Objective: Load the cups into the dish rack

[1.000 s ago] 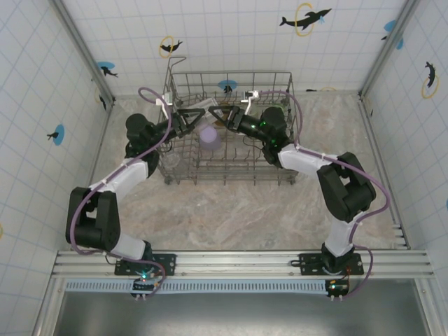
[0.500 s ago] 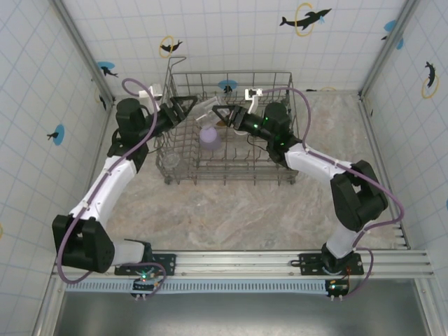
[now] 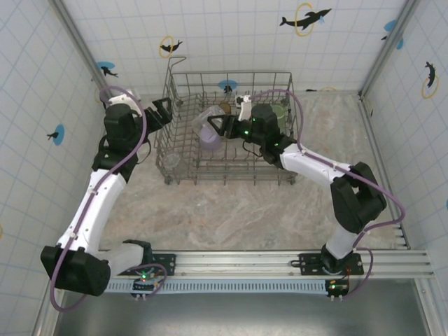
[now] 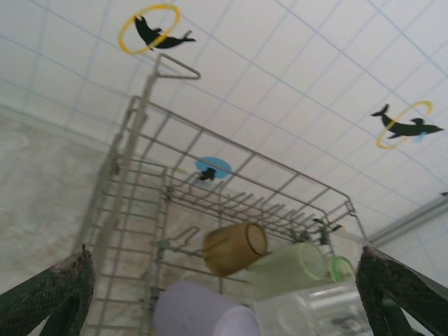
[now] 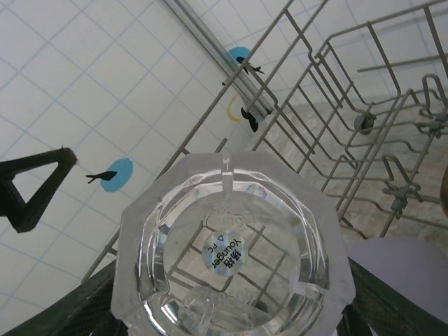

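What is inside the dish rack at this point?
A lavender cup, an amber cup and a pale green cup sit inside the dish rack. The right hand holds a clear cup over it, hiding whatever lies beneath.

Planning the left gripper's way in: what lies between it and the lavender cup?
Between left gripper and lavender cup: the dish rack's wire side wall, top view.

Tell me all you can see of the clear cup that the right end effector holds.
The clear cup is see-through plastic with a faceted wall and a small round sticker on its base. It is tilted, base toward the wrist camera, clamped between the fingers of the right end effector, over the rack.
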Robot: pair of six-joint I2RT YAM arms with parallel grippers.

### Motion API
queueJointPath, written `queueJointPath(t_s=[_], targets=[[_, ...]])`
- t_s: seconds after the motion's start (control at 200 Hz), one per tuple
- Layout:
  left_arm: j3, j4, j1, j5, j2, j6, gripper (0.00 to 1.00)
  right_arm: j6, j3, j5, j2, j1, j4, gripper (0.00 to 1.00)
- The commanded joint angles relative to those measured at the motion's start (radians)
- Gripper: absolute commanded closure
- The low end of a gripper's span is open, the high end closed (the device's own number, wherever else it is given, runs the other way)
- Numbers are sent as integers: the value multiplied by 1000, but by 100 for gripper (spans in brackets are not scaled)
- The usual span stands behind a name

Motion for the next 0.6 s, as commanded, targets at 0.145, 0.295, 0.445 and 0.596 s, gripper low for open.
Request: queueJointPath(t_s=[0.145, 0.295, 0.445, 0.596], targets=[[108, -170, 35, -138, 94, 143, 2, -194, 138, 108, -19, 53, -102, 50], [114, -213, 88, -163, 136, 153, 2, -269, 227, 175, 22, 83, -201, 50], [119, -242, 160, -146, 187, 133, 2, -340, 314, 218, 70, 113, -269, 50], [46, -185, 204, -146, 185, 120, 2, -412, 391, 278, 122, 145, -334, 50]])
